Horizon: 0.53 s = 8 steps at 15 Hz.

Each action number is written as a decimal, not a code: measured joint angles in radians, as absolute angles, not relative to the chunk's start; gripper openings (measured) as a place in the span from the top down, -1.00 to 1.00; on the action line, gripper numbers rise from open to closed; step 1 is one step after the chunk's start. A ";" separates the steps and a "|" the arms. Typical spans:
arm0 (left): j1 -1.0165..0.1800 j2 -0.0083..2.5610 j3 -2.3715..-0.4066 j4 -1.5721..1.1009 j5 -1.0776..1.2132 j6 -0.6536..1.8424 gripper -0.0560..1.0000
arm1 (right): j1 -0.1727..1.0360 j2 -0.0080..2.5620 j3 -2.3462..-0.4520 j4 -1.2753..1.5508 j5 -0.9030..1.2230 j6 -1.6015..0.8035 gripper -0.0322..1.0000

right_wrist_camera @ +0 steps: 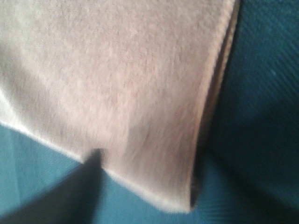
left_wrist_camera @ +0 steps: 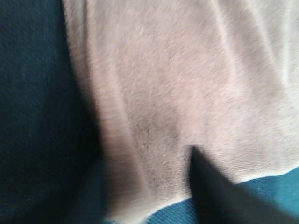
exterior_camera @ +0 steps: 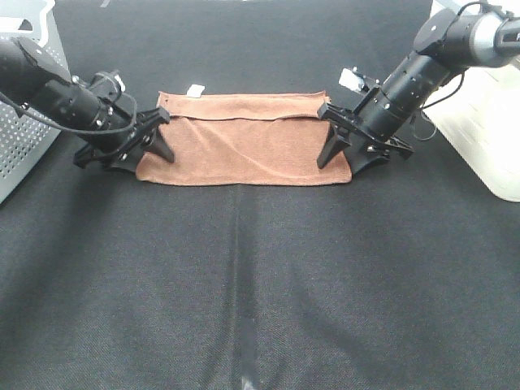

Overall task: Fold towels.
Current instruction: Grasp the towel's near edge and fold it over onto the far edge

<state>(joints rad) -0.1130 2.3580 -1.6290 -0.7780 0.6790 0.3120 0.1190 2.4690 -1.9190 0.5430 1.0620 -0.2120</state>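
Note:
The rust-brown towel (exterior_camera: pixel 244 146) lies flat on the black table cloth (exterior_camera: pixel 244 284), folded lengthwise with its upper layer's edge near the far side. Its small white tag (exterior_camera: pixel 195 90) sticks out at the far edge. My left gripper (exterior_camera: pixel 126 161) sits low at the towel's left end, jaws spread, one finger on the cloth. My right gripper (exterior_camera: pixel 357 166) sits at the right end, jaws spread in the same way. The left wrist view shows blurred towel (left_wrist_camera: pixel 163 93) and one dark finger (left_wrist_camera: pixel 215 191). The right wrist view shows the folded towel edge (right_wrist_camera: pixel 117 70) and one finger (right_wrist_camera: pixel 60 200).
A grey perforated box (exterior_camera: pixel 24 146) stands at the left edge behind the left arm. A white container (exterior_camera: pixel 487 122) stands at the right edge behind the right arm. The black cloth stretches towards the near side.

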 joint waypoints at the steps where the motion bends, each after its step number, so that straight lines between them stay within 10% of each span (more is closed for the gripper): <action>1: -0.114 2.362 -1.629 -0.777 0.681 0.312 0.51 | 0.119 2.474 -1.919 0.544 1.057 -0.211 0.36; 5: -0.114 2.367 -1.628 -0.750 0.718 0.311 0.87 | 0.119 2.477 -1.919 0.536 1.060 -0.203 0.94; 8: -0.114 2.335 -1.616 -0.644 0.806 0.309 0.87 | 0.119 2.448 -1.905 0.477 1.095 -0.180 0.94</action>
